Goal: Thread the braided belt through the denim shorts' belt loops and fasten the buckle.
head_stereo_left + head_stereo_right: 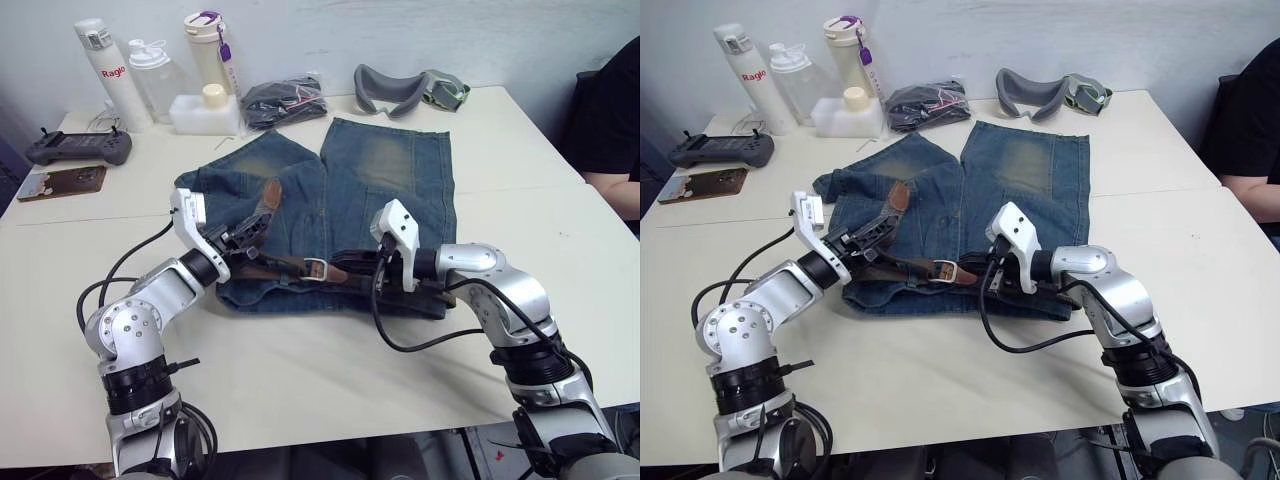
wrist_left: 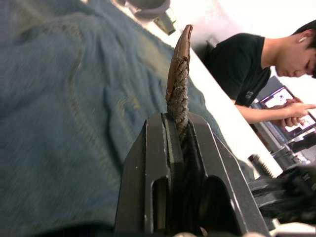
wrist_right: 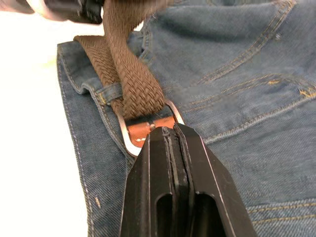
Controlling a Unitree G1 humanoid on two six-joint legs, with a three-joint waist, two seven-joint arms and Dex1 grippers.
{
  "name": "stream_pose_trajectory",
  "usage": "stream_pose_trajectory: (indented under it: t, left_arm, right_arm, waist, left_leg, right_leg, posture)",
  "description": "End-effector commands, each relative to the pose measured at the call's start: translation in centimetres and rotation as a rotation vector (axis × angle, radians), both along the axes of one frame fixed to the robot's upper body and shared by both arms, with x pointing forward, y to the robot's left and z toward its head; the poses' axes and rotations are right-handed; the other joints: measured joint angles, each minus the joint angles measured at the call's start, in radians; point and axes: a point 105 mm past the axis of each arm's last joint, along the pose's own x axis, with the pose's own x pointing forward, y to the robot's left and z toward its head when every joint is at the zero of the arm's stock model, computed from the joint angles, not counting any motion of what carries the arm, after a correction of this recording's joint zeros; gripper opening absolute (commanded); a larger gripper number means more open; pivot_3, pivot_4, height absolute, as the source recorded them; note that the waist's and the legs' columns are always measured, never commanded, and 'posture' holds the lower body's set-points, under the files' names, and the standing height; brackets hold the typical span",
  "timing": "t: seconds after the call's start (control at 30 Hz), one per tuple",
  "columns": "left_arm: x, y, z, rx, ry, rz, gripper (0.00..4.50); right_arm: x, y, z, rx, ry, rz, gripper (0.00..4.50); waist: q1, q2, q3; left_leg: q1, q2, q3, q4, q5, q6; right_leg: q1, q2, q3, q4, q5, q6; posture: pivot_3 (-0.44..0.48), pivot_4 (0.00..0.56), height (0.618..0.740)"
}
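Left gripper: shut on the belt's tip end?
Yes. The left gripper pinches the braided belt just below its tan tip, which stands above the shorts.

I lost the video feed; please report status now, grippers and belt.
Left gripper shut on braided belt near its tan tip. Right gripper shut at the buckle. Belt lies along denim shorts waistband. Nothing in the way.

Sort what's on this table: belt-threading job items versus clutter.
Job: braided belt, buckle, denim shorts, left tool, right tool.

Clutter: bottles, black bundle, grey goggle strap, controller, phone.
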Motion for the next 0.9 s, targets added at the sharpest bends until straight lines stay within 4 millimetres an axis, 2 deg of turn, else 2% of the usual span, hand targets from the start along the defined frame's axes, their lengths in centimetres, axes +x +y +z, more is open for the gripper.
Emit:
stream_pose_trajectory:
  t: [0.03, 0.27, 0.67, 0.9]
  left_arm:
    - [-0.6, -0.2, 1.3, 0.052, -0.088, -0.001, 0.0]
    - [-0.9, 0.0, 1.1, 0.056, -0.1, 0.026, 0.0]
    - [-1.1, 0.1, 0.7, 0.044, -0.091, 0.051, 0.0]
    - [-1.1, 0.2, 0.3, 0.061, -0.093, 0.061, 0.0]
  right_arm:
    - [0.5, 0.5, 0.2, -0.027, -0.019, 0.035, 0.05]
    - [0.8, 1.3, -1.0, -0.067, -0.002, 0.088, 0.05]
    - [1.3, 3.0, 0.2, 0.032, 0.02, 0.132, 0.05]
    - [1.7, 3.5, -1.6, -0.016, 0.087, 0.147, 0.05]
  waist:
    - [0.0, 0.0, 0.0]
    - [-0.002, 0.0, 0.0]
    - [0.0, 0.0, 0.0]
    - [-0.003, 0.0, 0.0]
  left_leg:
    - [0.0, 0.0, 0.0, 0.0, 0.0, 0.0]
    - [0.0, 0.0, 0.0, 0.0, 0.0, 0.0]
    - [0.0, 0.0, 0.0, -0.001, 0.0, 0.0]
    - [0.0, 0.0, 0.0, -0.002, 0.0, 0.0]
  right_leg:
    - [0.0, 0.0, 0.0, 0.0, 0.0, 0.0]
    - [0.0, 0.0, 0.0, 0.0, 0.0, 0.0]
    - [0.0, 0.0, 0.0, -0.001, 0.0, 0.0]
    - [0.0, 0.0, 0.0, -0.001, 0.0, 0.0]
  posture:
    - [0.0, 0.15, 0.641]
    - [0.0, 0.15, 0.641]
    - [0.0, 0.15, 0.641]
    - [0.0, 0.15, 0.641]
